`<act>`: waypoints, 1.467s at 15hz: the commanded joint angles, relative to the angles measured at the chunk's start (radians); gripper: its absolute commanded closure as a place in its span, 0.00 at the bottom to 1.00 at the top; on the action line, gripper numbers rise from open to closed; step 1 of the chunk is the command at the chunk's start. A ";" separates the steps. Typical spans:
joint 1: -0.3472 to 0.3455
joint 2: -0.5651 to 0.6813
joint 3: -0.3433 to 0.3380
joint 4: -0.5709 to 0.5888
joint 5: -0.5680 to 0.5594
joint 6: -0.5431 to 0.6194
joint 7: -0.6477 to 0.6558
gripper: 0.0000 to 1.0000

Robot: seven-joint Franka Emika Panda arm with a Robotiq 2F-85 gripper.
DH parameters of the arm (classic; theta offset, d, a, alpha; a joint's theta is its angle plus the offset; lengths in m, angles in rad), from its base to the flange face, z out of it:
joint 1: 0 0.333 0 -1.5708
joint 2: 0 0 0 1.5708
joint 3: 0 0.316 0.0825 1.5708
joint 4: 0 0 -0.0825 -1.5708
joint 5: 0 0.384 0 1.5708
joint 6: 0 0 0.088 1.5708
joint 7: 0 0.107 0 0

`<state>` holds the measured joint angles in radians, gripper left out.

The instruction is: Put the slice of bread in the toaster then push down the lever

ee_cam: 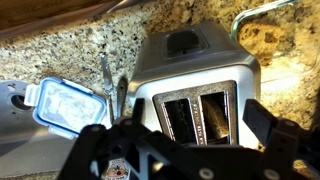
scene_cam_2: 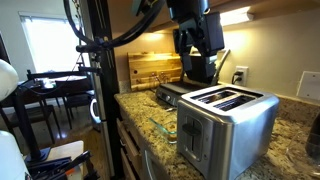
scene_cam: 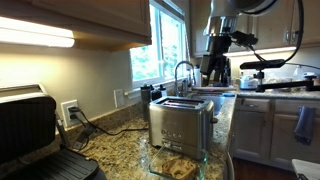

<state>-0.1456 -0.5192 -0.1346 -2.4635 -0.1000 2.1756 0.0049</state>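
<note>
The brushed-steel toaster (scene_cam: 181, 122) stands on the granite counter and shows in both exterior views (scene_cam_2: 226, 122). In the wrist view I look straight down on its two slots (ee_cam: 195, 112). A golden-brown surface that looks like the slice of bread (ee_cam: 216, 118) sits inside one slot; the other slot is dark. A dark lever tab (ee_cam: 182, 42) sits on the toaster's end. My gripper (ee_cam: 200, 122) hangs above the slots with its fingers wide apart and nothing between them. It also shows in both exterior views (scene_cam: 215, 62) (scene_cam_2: 196, 48).
A black-and-silver grill press (scene_cam: 35, 135) stands beside the toaster. A clear glass container (scene_cam: 178, 165) sits in front of it, its blue-clipped lid (ee_cam: 70, 106) on the toaster's other side. A wooden cutting board (scene_cam_2: 155, 68) leans on the wall. A sink tap (scene_cam: 185, 72) is behind.
</note>
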 commanded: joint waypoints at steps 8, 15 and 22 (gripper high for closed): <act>-0.020 0.008 0.013 -0.012 -0.028 -0.007 0.010 0.40; -0.022 0.035 0.007 0.004 -0.037 -0.011 -0.005 0.86; -0.036 0.040 0.005 0.007 -0.081 -0.017 -0.004 0.98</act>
<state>-0.1582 -0.4774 -0.1364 -2.4619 -0.1477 2.1756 0.0049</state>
